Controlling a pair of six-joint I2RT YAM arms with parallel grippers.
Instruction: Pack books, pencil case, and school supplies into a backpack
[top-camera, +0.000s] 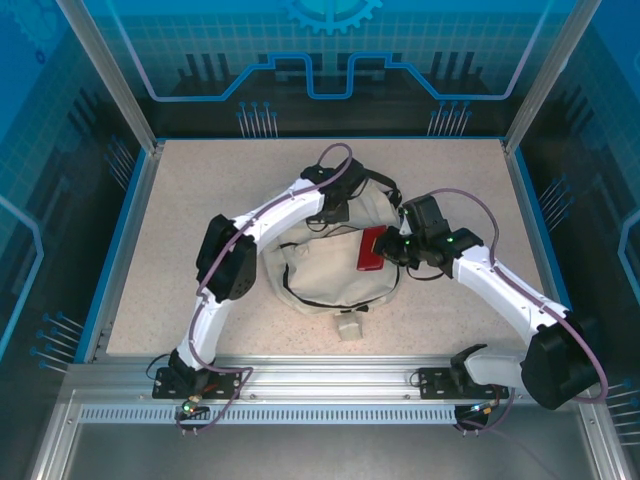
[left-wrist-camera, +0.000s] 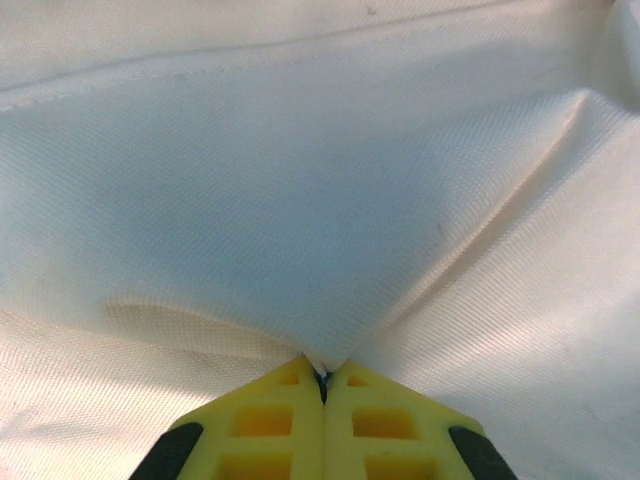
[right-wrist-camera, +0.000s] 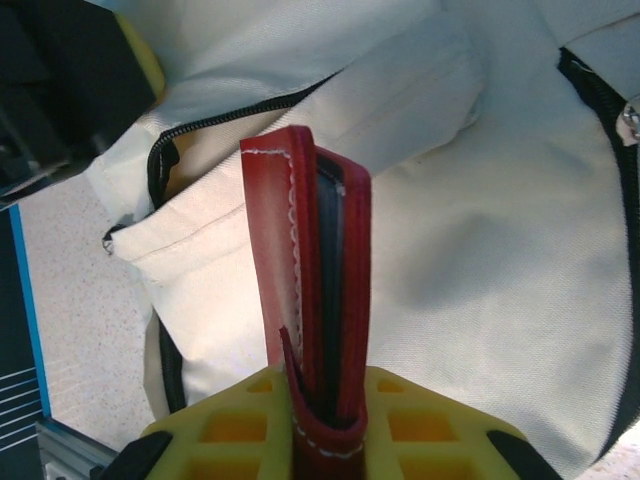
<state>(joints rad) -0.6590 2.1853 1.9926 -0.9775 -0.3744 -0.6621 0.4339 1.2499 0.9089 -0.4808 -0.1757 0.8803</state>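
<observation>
Right hand (right-wrist-camera: 325, 405) holds red case (right-wrist-camera: 312, 260) at backpack (right-wrist-camera: 480, 250) zip.

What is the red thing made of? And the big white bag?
The red case looks like leather or fake leather, I can't tell which: smooth, slightly shiny, white stitches along its edge. The backpack looks like woven cloth, maybe canvas: matte cream, a fine weave and soft folds.
</observation>
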